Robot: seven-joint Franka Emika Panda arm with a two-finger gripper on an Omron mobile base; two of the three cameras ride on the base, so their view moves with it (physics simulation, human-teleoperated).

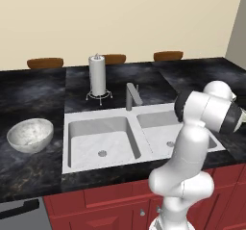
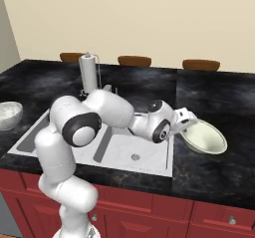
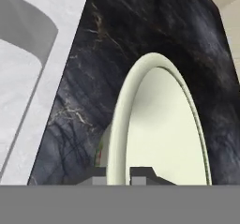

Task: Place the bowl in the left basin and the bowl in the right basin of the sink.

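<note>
Bowl number one, the pale cream bowl (image 2: 203, 137), sits on the dark worktop (image 2: 214, 97) just right of the sink (image 2: 164, 167), and the claw (image 3: 118, 176) is right on its near rim, one finger (image 3: 140, 174) inside the wall and the other outside, pinching that rim tight. From the right base view the white hand reaches over from the sink side and meets the bowl's left edge. In the hand view the bowl's lower rim is cut off by the frame edge, and the fingertips barely poke up.

Over on the far left, a grey marbled bowl (image 1: 30, 135) waits on the worktop, well apart from the claw, beside the left basin (image 1: 101, 140). The right basin (image 1: 161, 130) is partly hidden behind the arm in the left base view. Both basins are white-grey marbled recesses with rounded corners and small round drains, split by a ridge, with an angular grey faucet (image 1: 132, 95) behind. A paper towel roll (image 1: 97, 75) stands upright on a wire holder.
</note>
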